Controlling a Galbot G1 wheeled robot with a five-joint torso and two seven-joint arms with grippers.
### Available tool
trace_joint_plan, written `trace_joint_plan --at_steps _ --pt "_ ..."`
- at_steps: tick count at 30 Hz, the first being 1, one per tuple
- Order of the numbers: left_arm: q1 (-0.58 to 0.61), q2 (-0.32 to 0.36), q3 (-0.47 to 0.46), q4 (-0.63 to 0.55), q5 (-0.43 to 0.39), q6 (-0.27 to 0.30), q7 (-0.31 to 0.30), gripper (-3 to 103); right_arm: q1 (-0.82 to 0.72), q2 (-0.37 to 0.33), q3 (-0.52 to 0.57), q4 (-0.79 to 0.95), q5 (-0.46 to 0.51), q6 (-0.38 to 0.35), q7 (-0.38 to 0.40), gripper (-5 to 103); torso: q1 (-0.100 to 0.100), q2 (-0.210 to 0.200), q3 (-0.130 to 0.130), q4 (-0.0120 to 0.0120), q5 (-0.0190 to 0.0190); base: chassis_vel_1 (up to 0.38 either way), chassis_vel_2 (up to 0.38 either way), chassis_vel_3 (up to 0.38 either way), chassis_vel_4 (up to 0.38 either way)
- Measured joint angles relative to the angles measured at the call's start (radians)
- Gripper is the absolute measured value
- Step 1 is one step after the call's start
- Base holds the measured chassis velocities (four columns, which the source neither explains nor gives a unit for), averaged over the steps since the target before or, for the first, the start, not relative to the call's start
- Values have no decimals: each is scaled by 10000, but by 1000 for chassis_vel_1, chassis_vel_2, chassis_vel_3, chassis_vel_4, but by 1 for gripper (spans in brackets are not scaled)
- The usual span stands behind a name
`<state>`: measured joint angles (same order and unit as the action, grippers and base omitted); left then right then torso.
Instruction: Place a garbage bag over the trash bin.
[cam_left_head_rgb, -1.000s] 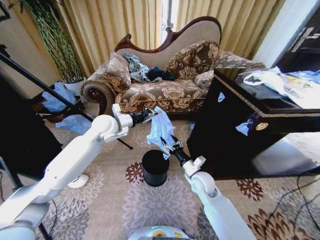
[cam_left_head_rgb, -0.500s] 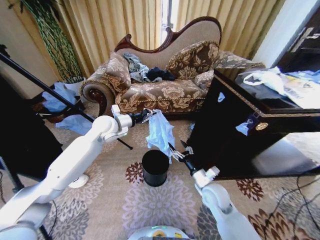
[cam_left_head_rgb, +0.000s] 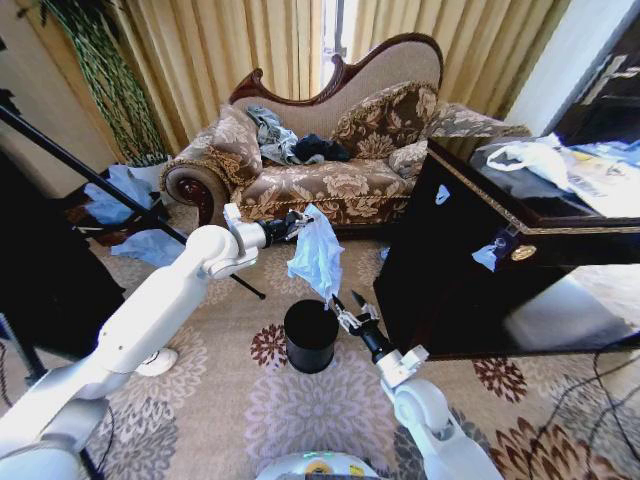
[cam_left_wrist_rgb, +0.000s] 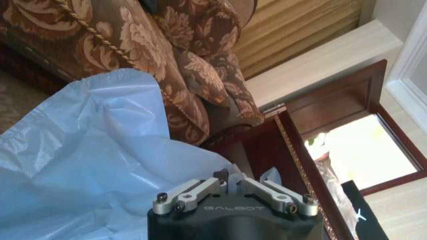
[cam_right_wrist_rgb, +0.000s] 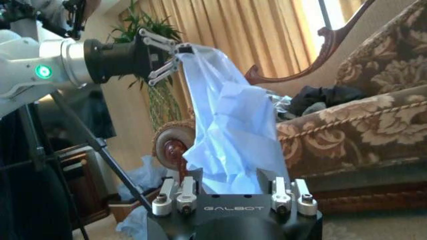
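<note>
jaws on the left gripper (cam_left_head_rgb: 297, 223) are clenched on the top edge of the garbage bag (cam_left_head_rgb: 317, 255), which in the head view hangs in a crumpled column above and slightly behind the trash bin (cam_left_head_rgb: 311, 335), its lowest corner just over the far rim. the right gripper (cam_left_head_rgb: 348, 311) sits beside the bin's right edge with its jaws spread and nothing between them, close to the bag's bottom tip. the bin stands upright on the patterned carpet (cam_left_head_rgb: 300, 410) in front of the sofa (cam_left_head_rgb: 330, 150), its mouth bare, with a dark table (cam_left_head_rgb: 500, 270) to the right. from the left wrist view, the left gripper's jaws meet on the plastic, and pale blue film billows beside it against the sofa's arm. from the right wrist view, the bag (cam_right_wrist_rgb: 227, 135) dangles from the left gripper (cam_right_wrist_rgb: 175, 57) straight ahead, bunched rather than opened, and the right gripper's own jaws stand apart with the bag's lower folds just beyond them. as i judge it, the bag is lifted and brought over the bin, but its mouth is not yet opened or drawn over the rim, so most of the work remains.
</note>
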<state>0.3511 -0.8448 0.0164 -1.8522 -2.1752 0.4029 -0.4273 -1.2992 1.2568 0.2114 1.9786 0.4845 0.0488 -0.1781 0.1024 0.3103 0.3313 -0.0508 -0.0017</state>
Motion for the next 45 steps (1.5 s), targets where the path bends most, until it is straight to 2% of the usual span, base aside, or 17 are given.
trace_joint_plan --at_steps 5,6,8,10,11,13,16,18,19,27,38,43,45 --pt "1 59 23 -116 -27 -17 -22 0 793 88 -327 -698 -58 141 55 35 1 0 1 1 0 0 0 0 0" --pt "1 59 23 -116 -27 -17 -22 0 793 88 -327 -698 -58 141 55 35 1 0 1 1 0 0 0 0 0" --pt "13 107 24 -169 -45 -18 -26 0 1138 62 -369 -1013 -64 197 93 27 2 0 0 1 1 0 0 0 0" --pt "22 126 23 -187 -49 -18 -27 0 1224 38 -372 -1096 -69 220 109 27 2 0 0 1 2 0 0 0 0" --pt "62 173 8 -225 -57 -16 -26 0 1374 -30 -372 -1218 -120 281 123 19 2 0 1 1 1 0 0 0 0" --pt "86 192 0 -241 -60 -13 -26 0 1423 -71 -372 -1255 -147 311 128 19 2 0 1 1 1 0 0 0 0" --pt "221 263 -36 -338 -64 -1 -19 0 1575 -284 -429 -1266 -189 361 145 7 2 0 1 0 1 0 0 0 0" --pt "254 277 -39 -360 -65 1 -16 0 1602 -329 -456 -1244 -186 361 145 7 2 0 1 0 2 0 0 0 0" --pt "364 311 -44 -427 -63 20 -5 0 1701 -467 -561 -1139 -167 361 145 2 2 0 0 0 1 0 0 0 0" --pt "847 497 -44 -820 -32 183 106 0 2390 -1137 -1304 -661 160 285 199 0 1 0 0 1 0 0 0 0 0" --pt "1319 693 -66 -1226 25 246 236 0 2757 -952 -1566 -877 179 125 722 0 0 0 0 0 2 0 0 0 0" --pt "1383 778 -206 -1270 56 252 434 0 2965 -1183 -1528 -980 -128 -478 1438 0 -1 0 0 0 2 0 0 0 0" --pt "1393 780 -230 -1270 61 252 453 0 2998 -1199 -1496 -1010 -189 -516 1496 0 0 0 0 0 2 0 0 0 0"
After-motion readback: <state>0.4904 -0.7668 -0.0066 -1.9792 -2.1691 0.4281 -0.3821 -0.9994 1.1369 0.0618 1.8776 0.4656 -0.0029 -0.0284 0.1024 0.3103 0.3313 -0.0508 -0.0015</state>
